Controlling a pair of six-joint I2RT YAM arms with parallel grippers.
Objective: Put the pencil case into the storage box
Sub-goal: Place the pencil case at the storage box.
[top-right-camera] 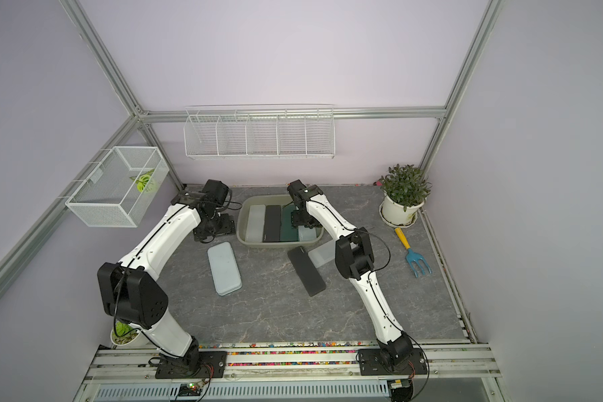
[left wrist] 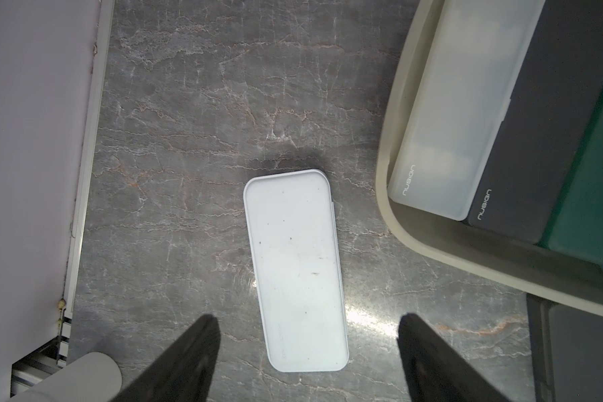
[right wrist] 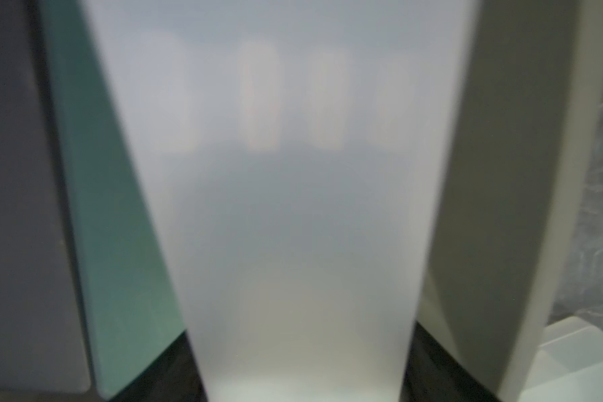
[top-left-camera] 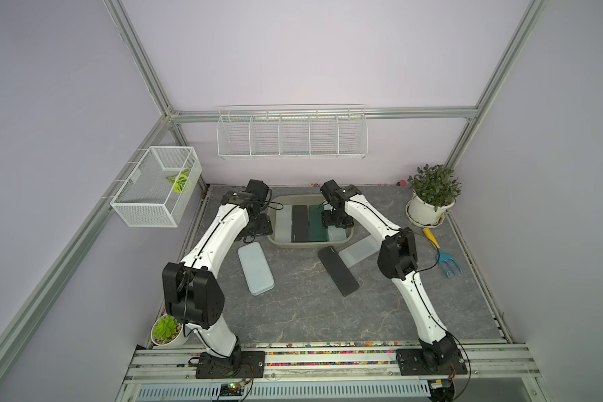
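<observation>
Status: right gripper (top-left-camera: 335, 220) is down inside the storage box (top-left-camera: 310, 245), at its right end. The frosted pencil case (right wrist: 293, 174) sits between its fingers (right wrist: 432, 369) in the last gap, with the green case (right wrist: 119, 243) on one side and the box wall on the other. The wrist view is too blurred to tell whether the fingers are pinching it or just clear.

Off the box's left end, left gripper (left wrist: 308, 316) hangs over the surface with fingers apart and empty, white case (left wrist: 295, 271) lying below.

Risks:
- The gap is tight. A finger wedged against the green case or the wall would drag the case back out on retract, or tip it onto the rim.
- Can't confirm it lies flat — if it's propped on a neighbour, letting go leaves it skewed.

I'd retract straight up, slowly.
</observation>
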